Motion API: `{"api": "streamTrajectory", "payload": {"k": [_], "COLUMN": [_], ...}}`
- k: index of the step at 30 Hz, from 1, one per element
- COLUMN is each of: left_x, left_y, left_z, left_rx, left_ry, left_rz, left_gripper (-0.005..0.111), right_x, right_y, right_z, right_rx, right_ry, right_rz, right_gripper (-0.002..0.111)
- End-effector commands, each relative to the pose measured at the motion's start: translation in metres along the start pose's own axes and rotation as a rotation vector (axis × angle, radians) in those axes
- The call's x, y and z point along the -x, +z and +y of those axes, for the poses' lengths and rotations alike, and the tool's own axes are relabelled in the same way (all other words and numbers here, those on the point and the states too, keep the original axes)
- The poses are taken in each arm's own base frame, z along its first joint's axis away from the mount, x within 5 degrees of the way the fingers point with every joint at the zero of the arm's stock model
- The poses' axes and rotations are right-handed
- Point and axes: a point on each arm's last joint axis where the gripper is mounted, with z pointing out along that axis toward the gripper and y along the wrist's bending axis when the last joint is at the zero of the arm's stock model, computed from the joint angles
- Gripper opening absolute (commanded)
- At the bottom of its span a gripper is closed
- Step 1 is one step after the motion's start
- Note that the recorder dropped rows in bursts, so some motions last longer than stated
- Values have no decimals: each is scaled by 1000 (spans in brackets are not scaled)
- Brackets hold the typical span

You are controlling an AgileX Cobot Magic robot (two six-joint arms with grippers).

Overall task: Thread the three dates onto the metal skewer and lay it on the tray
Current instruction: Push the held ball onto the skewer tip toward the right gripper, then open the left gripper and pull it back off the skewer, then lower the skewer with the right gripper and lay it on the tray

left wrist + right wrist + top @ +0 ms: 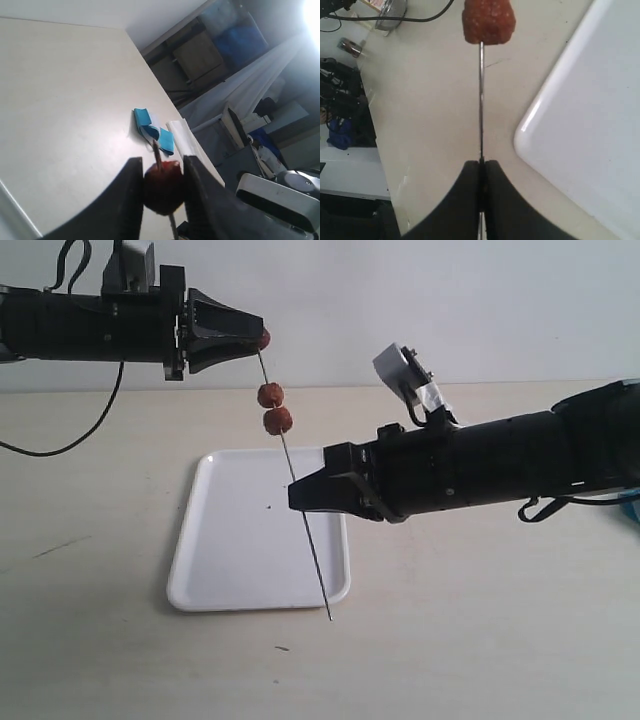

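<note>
Metal skewer (314, 560) slants steeply — tip downward; dates (271, 395) uppermost.

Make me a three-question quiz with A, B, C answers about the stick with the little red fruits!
1. Where is the metal skewer, compared with the tray? A lying in it; B held tilted in the air; C hidden under it.
2. How many dates show? A one; B five; C three.
3. The right hand is: A shut on the skewer; B wide open; C holding a date.

Answers: 1 B, both hands hold it up, off the tray. 2 C, one sits in the left hand and two sit lower on the rod. 3 A, it pinches the rod tight.
</note>
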Motion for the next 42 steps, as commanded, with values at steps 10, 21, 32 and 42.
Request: {"api": "streamTrajectory", "payload": {"k": [10,21,32,42], "left_x": [0,0,0,-5], "left_y": [3,3,-21,-21], "left_z": [-2,-2,13,16], "left_rx": [-19,-19,61,79], "left_ry": [7,18,161,304], "left_rz": [-7,-7,41,100], "left_gripper": [28,45,19,0], "right_x": [36,44,47,46], "right_y": [1,1,-1,-2], "right_z": [10,10,-3,-5], "right_rx": [-22,-44,-190,-208], "right_ry": [-21,-27,22,-31], "right_rz": [-91,-115,-157,-144], "right_gripper": [0,0,0,0]}}
